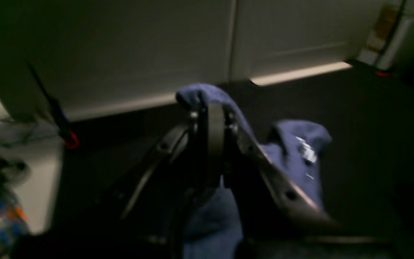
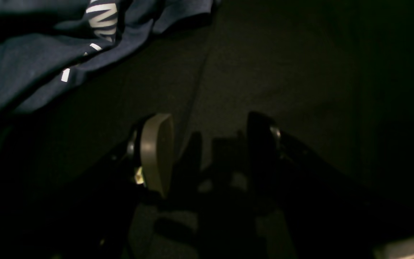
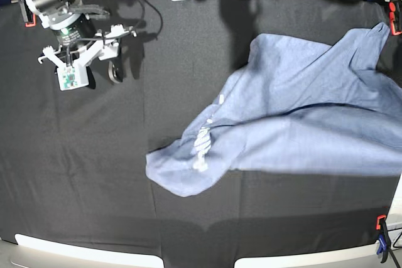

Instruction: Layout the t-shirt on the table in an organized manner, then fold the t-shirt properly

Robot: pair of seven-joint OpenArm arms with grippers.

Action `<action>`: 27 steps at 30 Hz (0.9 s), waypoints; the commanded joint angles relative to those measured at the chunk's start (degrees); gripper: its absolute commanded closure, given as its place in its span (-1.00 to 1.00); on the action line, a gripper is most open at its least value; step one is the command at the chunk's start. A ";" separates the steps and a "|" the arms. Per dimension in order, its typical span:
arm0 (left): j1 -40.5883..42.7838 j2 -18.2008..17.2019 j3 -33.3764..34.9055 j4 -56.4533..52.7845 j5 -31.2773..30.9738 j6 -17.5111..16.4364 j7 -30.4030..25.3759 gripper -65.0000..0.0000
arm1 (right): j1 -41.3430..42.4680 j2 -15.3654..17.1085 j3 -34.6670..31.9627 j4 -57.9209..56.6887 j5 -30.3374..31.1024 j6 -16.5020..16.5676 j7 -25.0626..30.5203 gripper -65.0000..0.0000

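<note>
Left wrist: the left claw (image 1: 214,122) is clamped on a t-shirt (image 1: 300,158) fold.
Right wrist: the right claw (image 2: 207,144) gapes over bare counter (image 2: 300,72).
Base: the t-shirt lies rumpled at right; one-handed pulling may bunch it further.

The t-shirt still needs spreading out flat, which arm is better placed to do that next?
Probably the left. Its claw is already shut on a fold of the t-shirt and can pull it outward. The right claw hangs open above bare table, away from the cloth.
</note>
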 commanded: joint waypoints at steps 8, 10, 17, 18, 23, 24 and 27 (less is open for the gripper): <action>13.09 4.83 -0.31 -0.39 -3.02 -0.32 7.26 1.00 | 1.88 0.52 -0.66 1.01 -0.02 4.11 4.61 0.01; 16.31 5.92 -0.31 -2.14 -2.99 -0.32 8.24 1.00 | 3.30 0.52 -1.73 1.01 -0.02 4.11 4.83 0.01; 22.67 6.03 -0.31 -11.39 -2.95 -0.32 8.52 1.00 | 13.27 0.48 -9.79 -2.16 -3.69 2.19 4.81 0.01; 23.12 6.01 -0.31 -12.39 -2.95 -0.32 8.50 1.00 | 15.19 0.48 -11.15 -4.00 -4.42 1.77 4.74 0.01; 23.43 6.01 -0.31 -14.91 -2.93 -0.32 8.48 1.00 | 26.62 0.48 -15.30 -15.41 -5.16 0.63 4.57 0.01; 23.43 6.01 -0.31 -14.95 -2.91 -0.32 8.41 1.00 | 29.11 0.50 -15.58 -17.66 -5.16 0.63 4.48 0.01; 23.41 6.01 -0.31 -14.95 -2.95 -0.32 8.17 1.00 | 36.72 0.48 -16.15 -24.44 -4.17 0.66 3.98 0.01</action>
